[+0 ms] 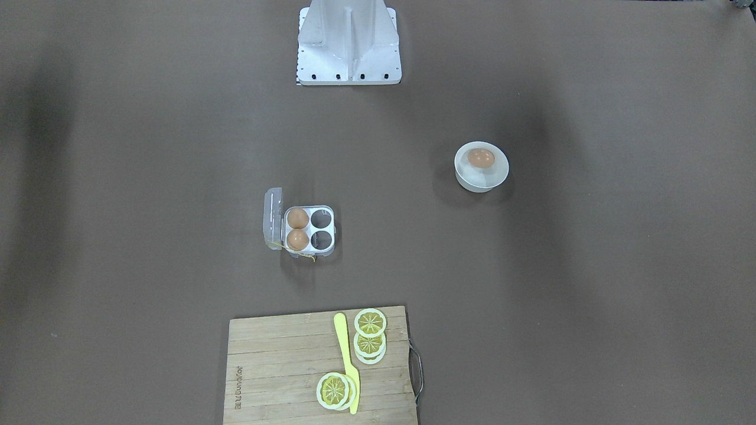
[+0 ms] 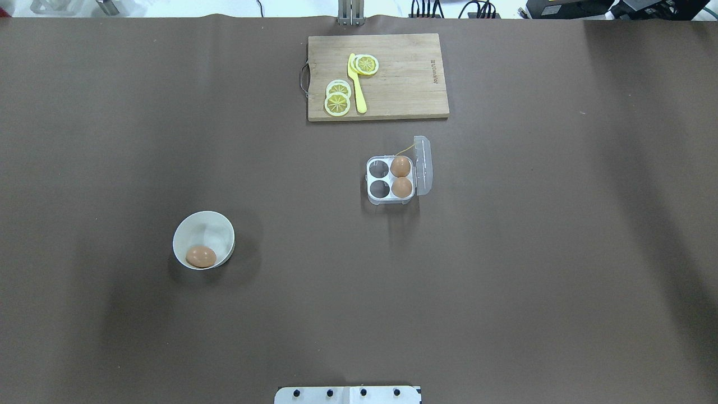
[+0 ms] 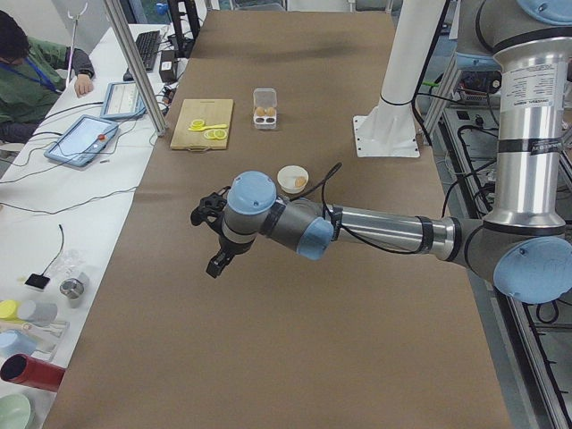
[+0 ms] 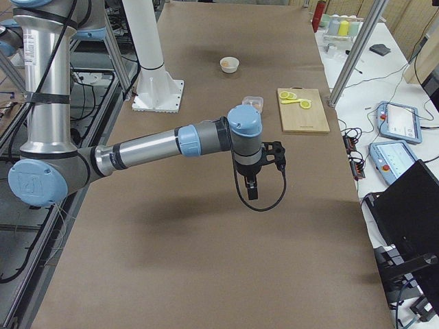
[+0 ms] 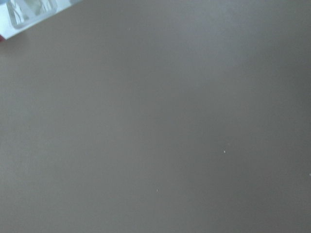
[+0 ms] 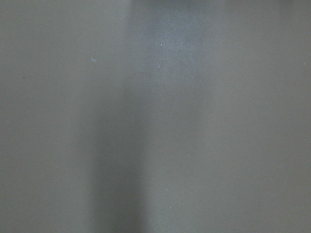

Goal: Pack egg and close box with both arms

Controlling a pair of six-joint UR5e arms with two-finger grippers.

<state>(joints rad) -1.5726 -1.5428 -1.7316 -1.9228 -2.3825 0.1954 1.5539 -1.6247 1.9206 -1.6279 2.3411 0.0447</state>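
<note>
Only the side views show my left gripper [image 3: 211, 239] and right gripper [image 4: 264, 170], hovering over the table [image 2: 505, 280]; their spread I cannot tell. Overhead, the egg [image 2: 201, 256] lies in the bowl [image 2: 205, 231] toward the left edge; the box [image 2: 391, 179] stands open near the middle.

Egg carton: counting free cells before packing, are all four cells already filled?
No, only two cells of the egg carton hold eggs; two are empty.

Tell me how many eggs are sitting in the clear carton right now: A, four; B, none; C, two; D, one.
C: two eggs fill the carton cells beside the open lid; the other two cells are empty, and a third egg lies in the white bowl.
</note>
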